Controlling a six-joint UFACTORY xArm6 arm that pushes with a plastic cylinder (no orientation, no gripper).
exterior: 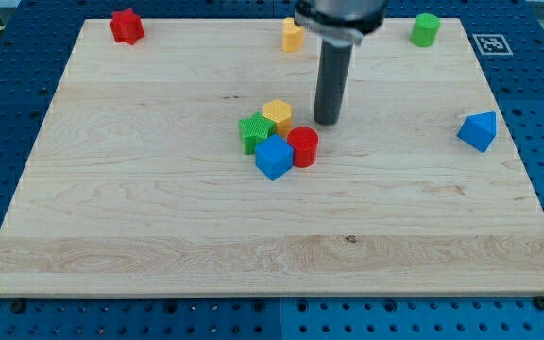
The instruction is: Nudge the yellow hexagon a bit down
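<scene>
The yellow hexagon (278, 114) lies near the board's middle, at the top of a tight cluster. It touches the green star (255, 130) at its lower left, with the blue cube (274, 158) and the red cylinder (302, 147) just below. My tip (327, 122) stands on the board just to the right of the yellow hexagon, a small gap apart, and above the red cylinder.
A red star (127, 25) is at the top left. A second yellow block (293, 35) sits at the top middle, next to the rod. A green cylinder (425, 29) is at the top right. A blue triangular block (478, 130) is at the right edge of the wooden board (159, 236).
</scene>
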